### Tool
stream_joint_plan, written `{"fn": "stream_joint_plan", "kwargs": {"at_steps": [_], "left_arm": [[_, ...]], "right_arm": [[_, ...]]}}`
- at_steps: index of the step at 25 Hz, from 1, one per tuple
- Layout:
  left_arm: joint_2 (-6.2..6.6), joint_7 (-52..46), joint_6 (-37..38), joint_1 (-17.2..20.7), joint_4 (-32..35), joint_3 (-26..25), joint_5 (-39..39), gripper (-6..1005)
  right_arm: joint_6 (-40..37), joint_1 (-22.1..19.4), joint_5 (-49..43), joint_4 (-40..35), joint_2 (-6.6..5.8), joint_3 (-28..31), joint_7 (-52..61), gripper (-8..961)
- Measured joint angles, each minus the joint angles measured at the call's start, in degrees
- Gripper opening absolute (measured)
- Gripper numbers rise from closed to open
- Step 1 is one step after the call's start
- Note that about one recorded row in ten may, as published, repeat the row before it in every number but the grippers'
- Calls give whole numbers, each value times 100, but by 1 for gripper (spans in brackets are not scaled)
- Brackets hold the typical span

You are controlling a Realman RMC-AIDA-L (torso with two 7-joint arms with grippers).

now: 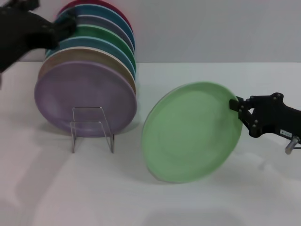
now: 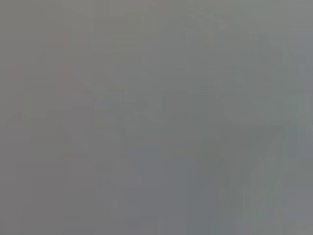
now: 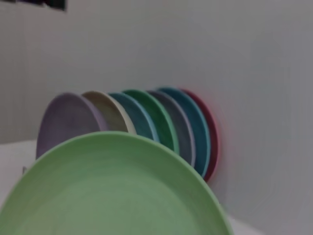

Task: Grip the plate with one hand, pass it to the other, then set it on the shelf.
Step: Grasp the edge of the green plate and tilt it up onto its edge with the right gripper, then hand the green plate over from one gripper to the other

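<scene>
The light-green plate (image 1: 190,132) stands tilted on edge right of centre, its lower rim at or just above the white table; I cannot tell which. My right gripper (image 1: 233,106) is shut on the plate's right rim, its black body reaching in from the right. The same plate (image 3: 112,191) fills the lower part of the right wrist view. The metal wire shelf (image 1: 91,128) stands left of the plate and carries a row of plates. My left gripper (image 1: 61,28) hovers at the top left, by the upper rims of those plates. The left wrist view shows only plain grey.
Several plates lean in a row on the shelf, with the lilac plate (image 1: 84,99) in front and the darker green plate (image 1: 106,35) further back. The same row (image 3: 146,122) shows in the right wrist view. A pale wall (image 1: 211,28) rises behind the table.
</scene>
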Motion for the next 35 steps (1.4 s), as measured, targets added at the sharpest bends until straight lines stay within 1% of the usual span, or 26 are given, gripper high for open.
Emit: {"fn": "stream_joint_plan", "kwargs": {"at_steps": [1,2,3,4,5,6,7,8,9,11,12,13,15,22,27,30,35], "left_arm": [[-85,199,-315,-47,-137,-1,-13,797],[-297,665,-921,-173,-298,-30,-120,797],[-297,665,-921,-173,-298,-30,-120,797],[-464,1029,-1255,-300,-323,-110,-326,797],[-585,1342,-1531,-407,-328,-200,-586,797],[-739,1734,-1838,-532,-323,-341,-903,797],[-1039,2548,-2381,-747,-281,-644,-1546,797],[-1039,2548,-2381,-747,-281,-644,-1546,797],[-1203,2938,-2606,-817,-262,-798,-1814,797],[-1557,3587,-2957,-900,-244,-1041,-2053,797],[-1659,3809,-3108,-957,-247,-1108,-2084,797],[-1659,3809,-3108,-957,-247,-1108,-2084,797],[-1639,3836,-3196,-1093,-225,-1112,-2152,797],[-1651,4029,-3471,-1215,-78,-1042,-2183,793],[-1650,4217,-3635,-1247,-49,-742,-2202,793],[-1649,4254,-3643,-1251,-52,-653,-2204,792],[-1670,4393,-3532,-1351,180,-441,-2165,790]], "right_arm": [[25,-3,303,-224,2,-17,-422,19],[77,27,749,-566,-1,-16,-981,19],[77,27,749,-566,-1,-16,-981,21],[106,62,882,-695,-7,15,-1123,22],[128,90,944,-770,-6,49,-1187,24],[146,113,1021,-833,-6,81,-1280,26],[157,130,1119,-903,0,98,-1480,28],[157,130,1119,-903,0,98,-1480,29],[155,140,1162,-939,1,102,-1560,31],[135,200,1243,-1028,0,157,-1635,34],[131,272,1318,-1126,-7,225,-1684,36],[131,272,1318,-1126,-7,225,-1684,38],[134,337,1383,-1210,-10,262,-1777,41],[152,514,1408,-1342,-6,300,-1893,53],[123,650,1414,-1410,-17,304,-1898,62],[123,682,1416,-1427,-19,304,-1898,67],[161,715,1417,-1448,-7,295,-1869,76]]}}
